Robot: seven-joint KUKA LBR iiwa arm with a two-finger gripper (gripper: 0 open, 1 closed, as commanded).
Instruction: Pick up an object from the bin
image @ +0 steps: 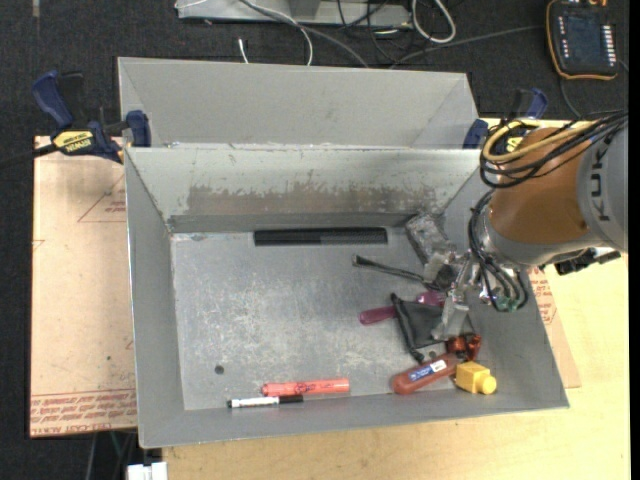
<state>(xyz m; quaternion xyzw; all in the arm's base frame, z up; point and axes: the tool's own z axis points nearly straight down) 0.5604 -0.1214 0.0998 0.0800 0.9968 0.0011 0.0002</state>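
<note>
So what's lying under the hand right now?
Under the hand lies a black wedge-shaped piece, with a purple-handled tool sticking out toward the bin's middle. The hand covers the near ends of both, so whatever lies there is hidden.

bin [260, 298]: grey metal, matt, floor scuffed and scratched, back wall rubbed darker
black bar [320, 236]: matt, smooth, material unclear
red marker [305, 388]: plastic, slight gloss
yellow block [475, 379]: plastic, smooth
arm cover [535, 213]: orange, smooth, glossy, looks like plastic
</note>
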